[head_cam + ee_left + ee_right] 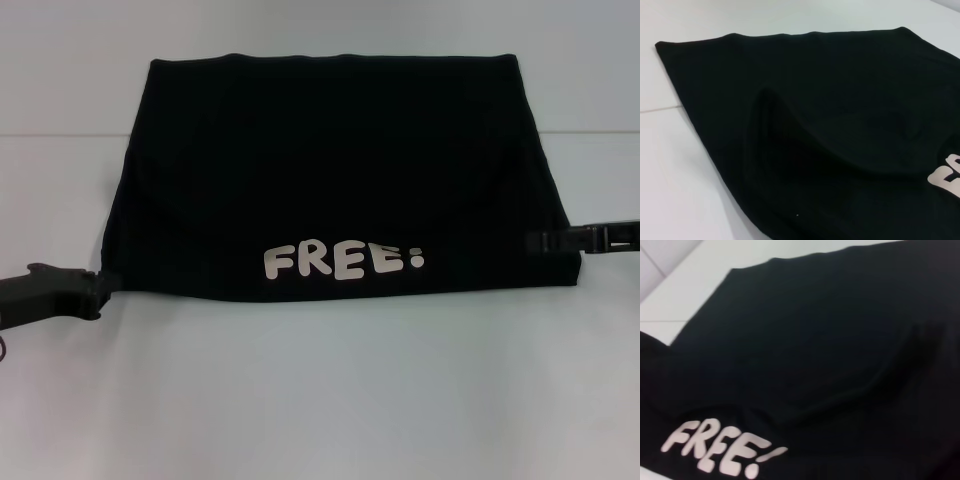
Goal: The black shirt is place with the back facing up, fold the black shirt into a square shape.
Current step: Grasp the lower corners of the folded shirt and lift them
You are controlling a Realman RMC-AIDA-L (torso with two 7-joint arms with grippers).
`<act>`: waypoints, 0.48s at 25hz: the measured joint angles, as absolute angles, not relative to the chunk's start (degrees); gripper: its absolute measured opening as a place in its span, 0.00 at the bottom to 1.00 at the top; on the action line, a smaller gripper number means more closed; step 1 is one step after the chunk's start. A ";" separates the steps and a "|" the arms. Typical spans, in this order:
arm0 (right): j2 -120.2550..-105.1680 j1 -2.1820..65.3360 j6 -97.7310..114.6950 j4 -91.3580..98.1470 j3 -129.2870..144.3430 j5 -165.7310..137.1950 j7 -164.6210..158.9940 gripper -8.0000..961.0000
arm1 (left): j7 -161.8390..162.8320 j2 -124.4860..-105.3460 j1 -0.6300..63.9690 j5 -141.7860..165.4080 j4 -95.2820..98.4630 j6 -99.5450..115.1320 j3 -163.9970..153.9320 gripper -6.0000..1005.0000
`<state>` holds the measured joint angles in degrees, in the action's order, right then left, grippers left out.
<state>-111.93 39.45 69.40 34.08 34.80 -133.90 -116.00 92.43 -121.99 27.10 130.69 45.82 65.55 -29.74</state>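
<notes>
The black shirt (340,175) lies flat on the white table (320,400), centred and reaching toward the far edge, already folded into a wide block with straight left and right sides. The white letters FREE (343,260) show along its near edge, so a layer seems to be turned over onto the plain back.

The left gripper (88,284) sits at the near left corner of the cloth, touching or just beside it. The right gripper (548,240) is over the right edge close to the near right corner. The left is low, at table height; the right is a little raised. The left one is shut and the right one open, but I cannot tell whether the left is pinching fabric: black tips against black cloth give no clear outline.

I judge the sleeve and side folds done, and the step in hand to be either the end of a lengthwise fold or the start of the next one. The block is wider than deep, so 1 more fold may be needed for a square. That calls for a firm pinch on both near corners and an even lift, both arms together, so the layers do not slide.

The wrist views show mostly cloth, with a soft raised ridge (790,125) near the left side and faint creases on the right. Sleeves, collar and hem are hidden inside the folds.
</notes>
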 joint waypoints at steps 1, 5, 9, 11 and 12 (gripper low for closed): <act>-112.01 39.30 68.65 33.79 34.80 -133.99 -116.09 0.95 | 92.43 -121.99 27.14 130.69 45.82 65.55 -29.74 0.00; -112.05 39.16 65.59 31.28 34.87 -134.37 -116.03 0.95 | 92.40 -121.99 27.32 130.69 45.72 65.49 -29.89 0.00; -112.12 39.52 63.17 29.18 34.95 -134.51 -115.44 0.95 | 92.39 -122.04 27.34 130.69 45.66 65.40 -29.95 0.00; -112.20 39.77 62.49 28.43 35.21 -134.52 -115.11 0.95 | 92.38 -122.06 27.34 130.69 45.62 65.39 -29.96 0.00; -112.48 39.97 62.12 28.12 35.83 -134.54 -115.03 0.95 | 92.38 -122.06 27.34 130.69 45.62 65.40 -29.97 0.00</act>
<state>-112.48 39.97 62.12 28.12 35.83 -134.54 -115.03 92.38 -122.06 27.34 130.69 45.62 65.40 -29.97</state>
